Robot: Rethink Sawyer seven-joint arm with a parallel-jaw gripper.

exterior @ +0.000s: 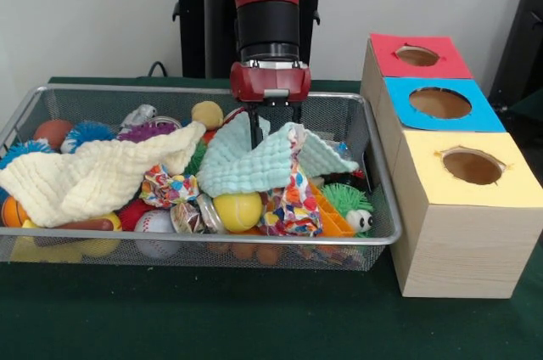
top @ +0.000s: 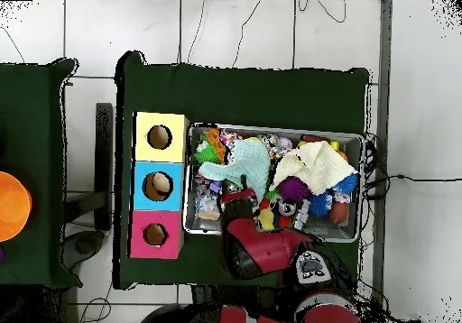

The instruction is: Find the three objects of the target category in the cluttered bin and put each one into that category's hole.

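Near edge of frame: bare green table (exterior: pixel 170 317). On it, the wire mesh bin (exterior: pixel 254 239) fills the left and centre, and three wooden boxes sit just right of it: yellow-topped box (exterior: pixel 472 165) nearest, blue-topped box (exterior: pixel 439 103) behind, red-topped box (exterior: pixel 417 55) farthest, each with a round hole.

Front of bin: baseball (exterior: pixel 154 228), yellow ball (exterior: pixel 237 210), patterned cloth (exterior: pixel 291 199), green spiky toy (exterior: pixel 348 203). A cream cloth (exterior: pixel 93 177) drapes the left half and a mint cloth (exterior: pixel 254 160) covers the centre; both hide whatever is beneath. A clear jar is visible beside the yellow ball, but no readable writing.

Mid-bin: claw (exterior: pixel 273 126) is over the mint cloth, one dark finger (exterior: pixel 255 126) down against it. It's apart, not gripping.

Behind: purple spiky ball (exterior: pixel 146 131), orange ball (exterior: pixel 53 131).
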